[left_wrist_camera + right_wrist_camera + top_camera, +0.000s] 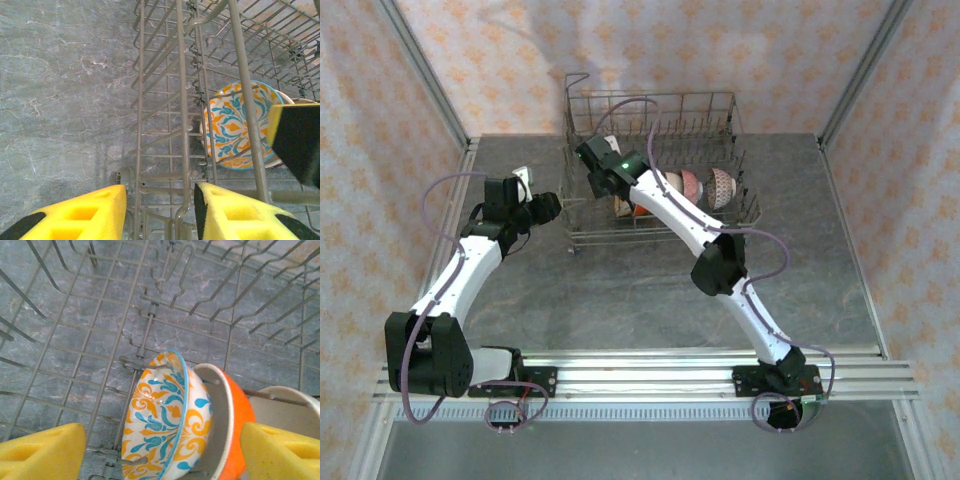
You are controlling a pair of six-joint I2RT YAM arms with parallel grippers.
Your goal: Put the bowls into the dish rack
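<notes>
I see my right gripper hanging over the dish rack, its yellow fingers spread wide and holding nothing. Right under it, the patterned bowl stands on its edge between the tines. It leans on the orange bowl, and a pale bowl sits just beside that one. From above I can see more bowls lined up in the rack toward the right. My left gripper waits by the rack's left side, over the grey table. Its fingers are partly apart and grab nothing.
</notes>
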